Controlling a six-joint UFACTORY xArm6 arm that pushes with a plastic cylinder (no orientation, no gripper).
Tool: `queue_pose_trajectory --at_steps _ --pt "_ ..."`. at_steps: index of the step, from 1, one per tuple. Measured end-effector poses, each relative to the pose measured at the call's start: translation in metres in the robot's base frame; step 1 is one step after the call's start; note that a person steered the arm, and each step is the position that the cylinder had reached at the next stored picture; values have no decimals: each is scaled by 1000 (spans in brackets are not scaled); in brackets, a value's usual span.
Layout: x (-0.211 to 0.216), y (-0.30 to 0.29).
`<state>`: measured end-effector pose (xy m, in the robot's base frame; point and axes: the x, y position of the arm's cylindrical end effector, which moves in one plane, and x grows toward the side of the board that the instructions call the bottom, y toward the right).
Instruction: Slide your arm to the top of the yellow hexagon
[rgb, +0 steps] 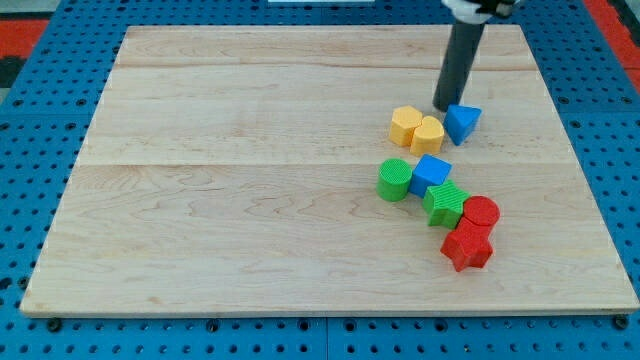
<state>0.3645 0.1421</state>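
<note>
your yellow hexagon (405, 124) sits on the view's right half of the wooden board (250, 180), a little above the board's middle height, and it is touching a yellow heart-shaped block (429, 134) on its right-hand side. it looks like a small, stiff, light printed piece on smooth wood, so you should expect it to skate away at the lightest nudge (and to drag the heart along, since the two are pressed together); there is nothing to take hold of here, and the task needs no contact at all, only a spot just above its upper edge. my tip (443, 107) stands up and to the right of the hexagon, near it but apart, and just beside the upper left of a blue triangular block (462, 122), possibly touching it, which i cannot tell. there is no pincer on this arm, only the rod, so nothing is spread, pressed together or pinching. further out, below the yellow pair, lie a green cylinder (394, 180) and a blue cube (431, 172) side by side, then a green star-like block (446, 203), a red cylinder (481, 213) and a red star-like block (467, 247) trailing toward the view's bottom right. i judge the remaining move short: leftward along the open wood above the hexagon.
</note>
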Motion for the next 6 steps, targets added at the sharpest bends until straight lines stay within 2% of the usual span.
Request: queue_pose_trajectory --at_steps 1,2,3,4,5,6 --pt "36 -32" --pt "46 -54" --pt "23 -56" --pt "-17 -89" --pt "-21 -128" --pt "18 -141"
